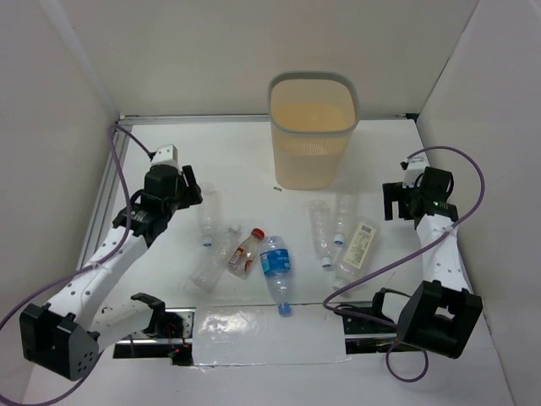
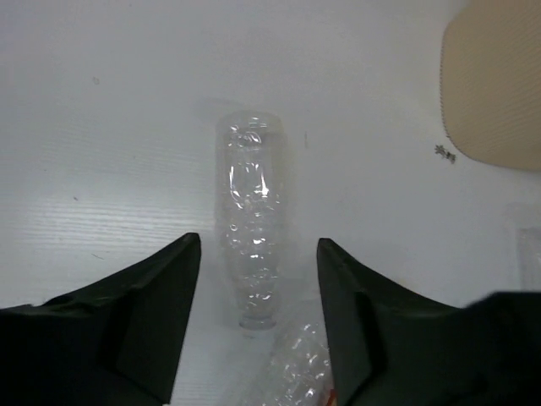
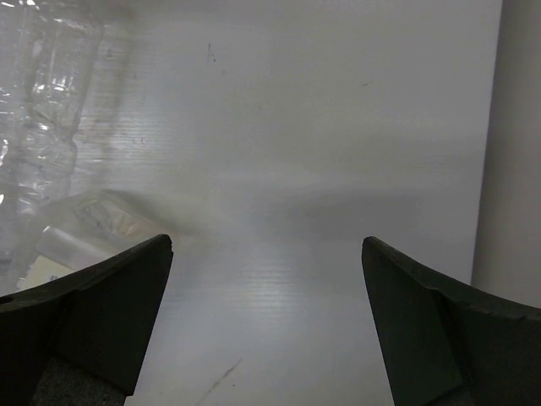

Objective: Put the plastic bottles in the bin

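Observation:
The beige bin point(image 1: 311, 127) stands at the back centre; its side also shows in the left wrist view point(image 2: 494, 93). Several clear plastic bottles lie in front of it: a white-capped one point(image 1: 207, 216), a crushed one point(image 1: 214, 260), a red-capped one point(image 1: 246, 251), a blue-labelled one point(image 1: 275, 267), two clear ones point(image 1: 319, 232) point(image 1: 342, 215), and a cream-labelled one point(image 1: 357, 249). My left gripper point(image 1: 189, 196) is open and empty, just left of the white-capped bottle point(image 2: 251, 220), which lies ahead between its jaws point(image 2: 259, 245). My right gripper point(image 1: 391, 203) point(image 3: 266, 245) is open and empty over bare table, right of the cream-labelled bottle point(image 3: 89, 222).
White walls close in the table on the left, back and right. A metal rail point(image 1: 108, 194) runs along the left edge. A small dark mark point(image 1: 276, 188) lies by the bin's base. Clear tape point(image 1: 270, 334) covers the near edge.

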Motion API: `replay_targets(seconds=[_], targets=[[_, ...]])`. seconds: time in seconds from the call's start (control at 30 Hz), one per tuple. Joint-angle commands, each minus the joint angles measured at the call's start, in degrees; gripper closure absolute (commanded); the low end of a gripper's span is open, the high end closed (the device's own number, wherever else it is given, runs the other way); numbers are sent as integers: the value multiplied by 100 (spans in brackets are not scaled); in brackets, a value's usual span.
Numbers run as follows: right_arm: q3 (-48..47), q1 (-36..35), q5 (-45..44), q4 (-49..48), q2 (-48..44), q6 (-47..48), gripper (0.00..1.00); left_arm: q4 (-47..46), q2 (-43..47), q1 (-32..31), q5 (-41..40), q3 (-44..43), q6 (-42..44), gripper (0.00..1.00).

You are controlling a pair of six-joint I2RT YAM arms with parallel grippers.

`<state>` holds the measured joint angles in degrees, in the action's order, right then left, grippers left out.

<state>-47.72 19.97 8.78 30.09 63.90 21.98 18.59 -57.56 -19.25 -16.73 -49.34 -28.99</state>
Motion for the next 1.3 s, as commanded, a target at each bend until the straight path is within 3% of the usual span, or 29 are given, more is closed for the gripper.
replay_targets(seconds=[0.0, 0.17, 0.2, 0.23, 0.27, 0.3, 0.33, 0.37, 0.4, 0.47, 0.57, 0.6, 0.67, 0.7, 0.8, 0.83, 0.97, 1.07, 1.2, 1.27], targets=[[-272, -89, -640, 85, -27, 263, 0, -163, -483, 201, -261, -286, 165, 27], [-386, -89, -185, 339, 167, 263, 0, -110, -1406, 351, 108, -471, 280, 9], [-439, -89, -18, 401, 245, 263, 10, -110, -1538, 351, 196, -471, 350, 7], [-439, -89, 306, 402, 246, 263, 32, -110, -1817, 403, 266, -471, 350, 7], [-439, -142, 448, 402, 246, 211, 61, -110, -1977, 404, 380, -471, 403, 7], [-439, -142, 580, 402, 246, 210, 80, -110, -2135, 404, 451, -471, 473, 7], [-492, -212, 755, 349, 246, 150, 88, -110, -2293, 404, 521, -541, 474, 6], [-492, -352, 757, 349, 246, 88, 88, -188, -2547, 404, 670, -541, 543, 6], [-492, -536, 827, 288, 246, 18, 80, -311, -2698, 404, 758, -541, 596, 5], [-492, -677, 758, 287, 246, -52, 77, -434, -2751, 404, 873, -541, 597, 5], [-597, -730, 810, 339, 413, -53, 49, -488, -3006, 404, 1057, -602, 597, 3], [-650, -731, 914, 340, 474, -53, 27, -488, -3120, 404, 1058, -664, 657, 3], [-650, -801, 1081, 393, 474, -1, 11, -488, -3428, 404, 1058, -664, 658, 6], [-703, -871, 1291, 462, 474, 78, 3, -488, -3498, 404, 1058, -717, 658, 12], [-825, -1003, 1713, 717, 474, 245, 0, -488, -3552, 404, 1058, -717, 658, 30], [-826, -1056, 1715, 718, 527, 246, 0, -488, -3552, 404, 1058, -717, 658, 42], [-826, -1161, 1725, 719, 527, 246, 0, -348, -3315, 404, 1189, -935, 772, 62], [-773, -1109, 1645, 656, 474, 193, 0, -190, -3069, 351, 1356, -1252, 833, 70], [-773, -1109, 1645, 656, 527, 70, 0, -40, -2691, 114, 1672, -2226, 834, 71], [-721, -1109, 1584, 525, 527, -53, 5, 31, -2690, 36, 1927, -3043, 834, 71]])
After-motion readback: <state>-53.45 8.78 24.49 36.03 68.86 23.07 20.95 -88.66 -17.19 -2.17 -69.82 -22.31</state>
